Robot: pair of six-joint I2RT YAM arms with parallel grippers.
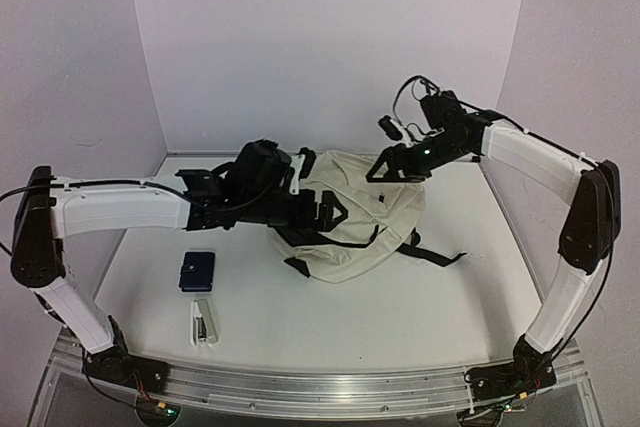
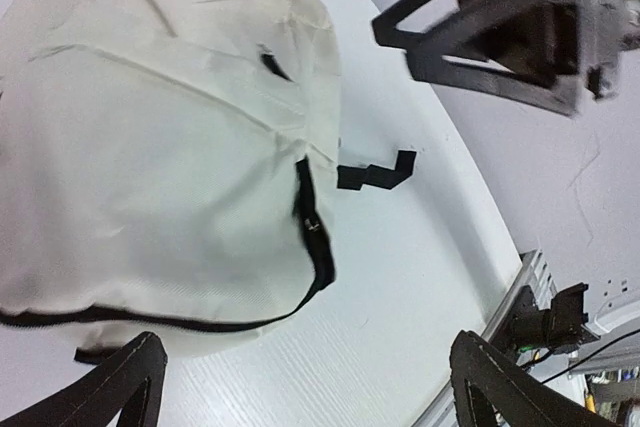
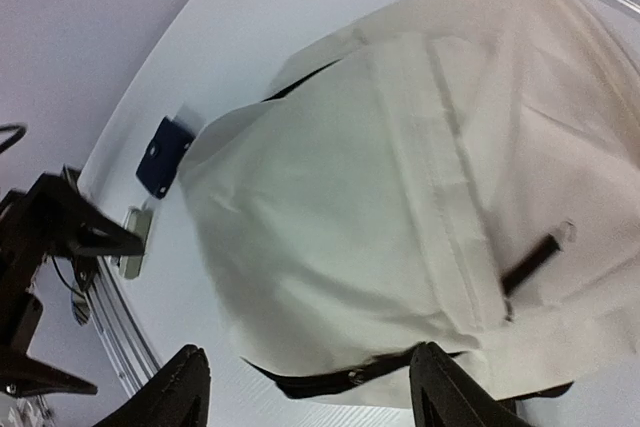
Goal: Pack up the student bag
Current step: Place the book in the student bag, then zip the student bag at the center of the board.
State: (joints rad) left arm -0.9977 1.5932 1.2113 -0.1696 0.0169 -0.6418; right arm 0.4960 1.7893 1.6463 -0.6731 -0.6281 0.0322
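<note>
The student bag (image 1: pixel 360 217), cream fabric with black zipper lines and straps, lies in the middle of the white table. It fills the left wrist view (image 2: pixel 150 147) and the right wrist view (image 3: pixel 400 197). My left gripper (image 1: pixel 320 209) hovers over the bag's left side, open and empty, its fingertips (image 2: pixel 130 377) wide apart. My right gripper (image 1: pixel 400 162) hovers over the bag's far right edge, open and empty, its fingertips (image 3: pixel 450 387) wide apart over a black zipper line (image 3: pixel 350 379).
A dark blue pouch (image 1: pixel 197 271) and a white stapler-like item (image 1: pixel 204 322) lie on the table (image 1: pixel 450 317) left of the bag. A black strap (image 1: pixel 440 255) trails to the bag's right. White walls enclose the back and sides.
</note>
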